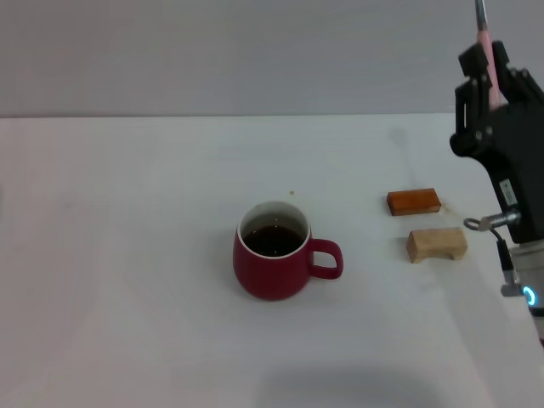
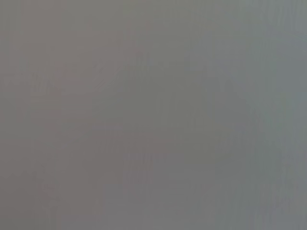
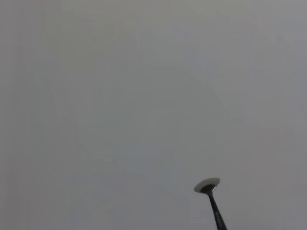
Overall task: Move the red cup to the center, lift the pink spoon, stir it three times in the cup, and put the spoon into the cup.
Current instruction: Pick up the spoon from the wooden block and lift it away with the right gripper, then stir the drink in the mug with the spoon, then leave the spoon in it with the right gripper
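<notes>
The red cup (image 1: 274,262) stands on the white table (image 1: 127,255) near the middle, its handle toward the right, dark liquid inside. My right gripper (image 1: 486,72) is raised at the far right, above the table's right side, shut on the pink spoon (image 1: 485,38). The spoon's pink handle sits between the fingers and its metal neck points up out of the top of the head view. The right wrist view shows the spoon's silver bowl (image 3: 207,184) against a plain grey wall. The left gripper is out of view.
An orange-brown block (image 1: 414,201) and a tan block (image 1: 437,244) lie on the table to the right of the cup, below the right arm. The left wrist view shows only a plain grey surface.
</notes>
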Controlling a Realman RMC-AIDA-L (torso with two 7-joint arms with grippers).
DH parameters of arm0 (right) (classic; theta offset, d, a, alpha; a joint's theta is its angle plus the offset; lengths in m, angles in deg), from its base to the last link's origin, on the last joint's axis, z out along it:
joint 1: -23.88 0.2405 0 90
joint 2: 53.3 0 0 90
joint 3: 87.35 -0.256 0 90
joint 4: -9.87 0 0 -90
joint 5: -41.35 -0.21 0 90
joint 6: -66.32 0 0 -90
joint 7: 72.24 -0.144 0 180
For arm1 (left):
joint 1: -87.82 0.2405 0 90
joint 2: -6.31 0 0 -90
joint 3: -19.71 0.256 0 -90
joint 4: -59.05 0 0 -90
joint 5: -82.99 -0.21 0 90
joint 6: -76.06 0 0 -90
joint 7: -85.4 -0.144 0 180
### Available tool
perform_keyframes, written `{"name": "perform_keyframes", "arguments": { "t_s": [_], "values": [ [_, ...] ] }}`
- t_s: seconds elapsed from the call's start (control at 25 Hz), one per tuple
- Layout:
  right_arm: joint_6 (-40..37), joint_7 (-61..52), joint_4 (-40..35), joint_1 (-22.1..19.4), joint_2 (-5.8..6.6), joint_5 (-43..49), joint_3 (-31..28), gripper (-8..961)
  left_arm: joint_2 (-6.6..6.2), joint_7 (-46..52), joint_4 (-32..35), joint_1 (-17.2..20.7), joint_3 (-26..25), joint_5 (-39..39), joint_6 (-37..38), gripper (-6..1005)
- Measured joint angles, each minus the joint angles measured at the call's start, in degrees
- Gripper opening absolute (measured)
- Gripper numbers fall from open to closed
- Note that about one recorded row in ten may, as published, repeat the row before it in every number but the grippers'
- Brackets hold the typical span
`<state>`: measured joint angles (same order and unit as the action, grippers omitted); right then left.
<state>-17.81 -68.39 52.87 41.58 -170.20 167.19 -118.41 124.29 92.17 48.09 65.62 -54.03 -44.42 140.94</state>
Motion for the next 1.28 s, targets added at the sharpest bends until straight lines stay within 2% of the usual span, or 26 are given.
{"name": "perform_keyframes", "arguments": {
  "t_s": [0.36,0.4,0.52,0.6,0.64,0.68,0.76,0.84,0.92,1.0,1.04,1.12,1.16,1.24,1.28],
  "values": [
    [0.29,-8.72,1.84,-1.16,2.08,10.75,-6.01,155,0.21,0.38,-0.03,0.13,0.07,-0.03,-0.11,843],
    [1.68,-10.44,2.57,-1.51,3.09,13.00,-7.18,155,0.23,0.56,-0.03,0.16,0.12,-0.03,-0.11,843],
    [3.42,-11.77,3.16,-1.64,4.20,14.37,-7.98,155,0.34,0.67,-0.03,0.21,0.18,-0.02,-0.11,843],
    [5.67,-12.36,4.12,-1.68,5.56,15.71,-8.58,155,0.36,0.68,-0.04,0.20,0.21,-0.03,-0.11,843],
    [8.48,-12.69,5.54,-1.80,6.92,17.11,-9.31,155,0.39,0.69,-0.08,0.12,0.23,-0.02,-0.22,843],
    [8.48,-12.69,5.54,-1.80,6.92,17.11,-9.31,155,0.39,0.69,-0.08,0.12,0.23,-0.02,-0.22,843],
    [12.64,-13.00,8.01,-2.35,8.50,19.54,-11.07,156,0.40,0.70,-0.10,-0.12,0.13,-0.02,-0.98,843],
    [13.98,-13.04,8.86,-2.70,8.80,20.33,-11.96,156,0.40,0.70,-0.12,-0.27,0.03,-0.02,-1.37,843],
    [20.37,-13.66,13.15,-4.51,9.39,24.45,-15.98,156,0.41,0.70,-0.12,-0.32,0.01,-0.02,-1.46,843],
    [23.35,-13.97,15.11,-5.35,9.43,26.41,-17.95,156,0.41,0.71,-0.11,-0.46,-0.02,-0.01,-1.61,843],
    [28.81,-14.25,18.41,-6.65,8.99,30.09,-21.37,156,0.41,0.71,-0.12,-0.68,-0.02,-0.03,-1.91,843],
    [33.98,-14.37,22.00,-7.80,8.31,33.80,-24.46,156,0.41,0.71,-0.12,-0.68,-0.02,-0.03,-1.91,843],
    [33.98,-14.37,22.00,-7.80,8.31,33.80,-24.46,156,0.39,0.71,-0.12,-1.00,-0.08,-0.04,-2.32,843],
    [41.88,-14.42,27.79,-9.33,7.11,38.86,-27.96,156,0.35,0.71,-0.12,-1.12,-0.33,-0.01,-2.47,843],
    [41.88,-14.42,27.79,-9.33,7.11,38.86,-27.96,156,0.35,0.71,-0.12,-1.12,-0.33,-0.01,-2.47,843]
  ]
}}
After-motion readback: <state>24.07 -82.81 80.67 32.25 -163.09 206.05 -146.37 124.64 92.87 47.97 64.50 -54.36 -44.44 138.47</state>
